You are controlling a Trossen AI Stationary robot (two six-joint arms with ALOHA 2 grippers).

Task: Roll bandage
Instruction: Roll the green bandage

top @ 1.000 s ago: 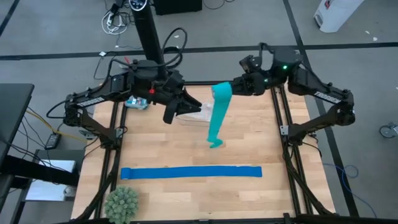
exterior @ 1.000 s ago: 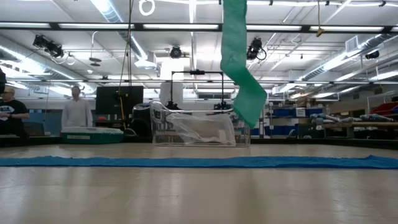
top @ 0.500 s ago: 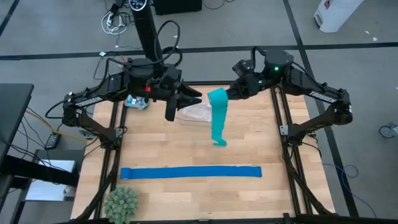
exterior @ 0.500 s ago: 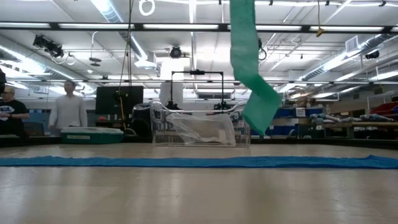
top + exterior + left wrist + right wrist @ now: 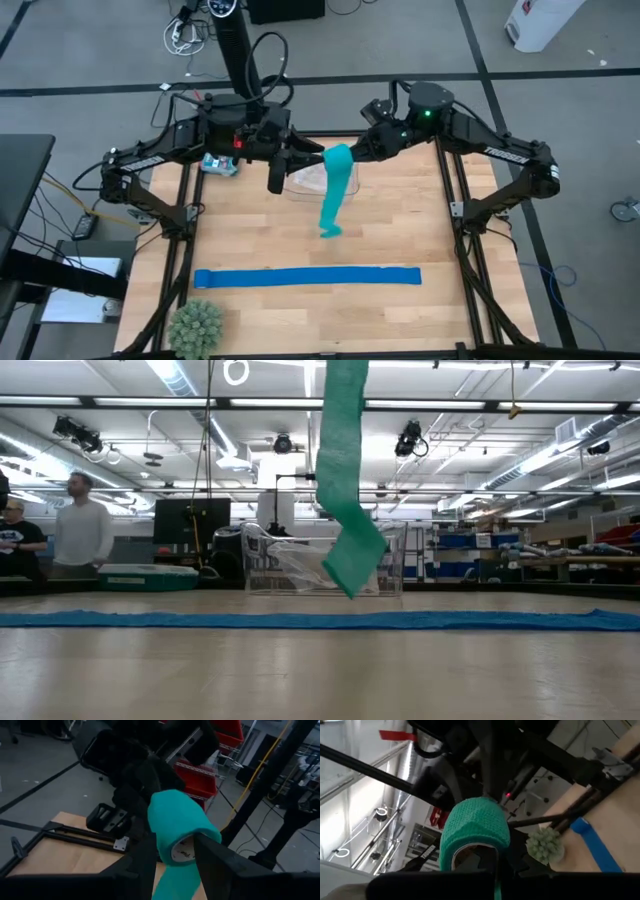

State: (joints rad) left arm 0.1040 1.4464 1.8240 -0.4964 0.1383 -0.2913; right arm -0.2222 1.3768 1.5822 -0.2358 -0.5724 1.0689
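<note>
The teal bandage hangs high over the far middle of the table. Its upper end is wound into a small roll with a white core, and the strip drops from there. The free lower end stays clear of the table. My right gripper is shut on the rolled end, coming from the right. My left gripper meets it from the left, open, with one finger on each side of the roll. My right gripper holds the bandage at its rolled upper end, fingers about level, coming from the table's right. Its fingers sit at the roll's open end by the white core; which layer they pinch is hidden. The strip hangs slack below, clear of the table. My left gripper has its fingers beside the roll's two sides; whether they touch it I cannot tell.
A royal-blue strip lies flat across the near part of the table. A clear plastic container stands under the grippers at the far middle. A green spiky ball sits at the near left corner. People stand in the room behind.
My right gripper has moved toward the table's left and slightly down, carrying the bandage's rolled end in between my left gripper's fingers. The hanging strip has swung along with it, its lower end drifting left. My left gripper has rolled its wrist while staying in place.
</note>
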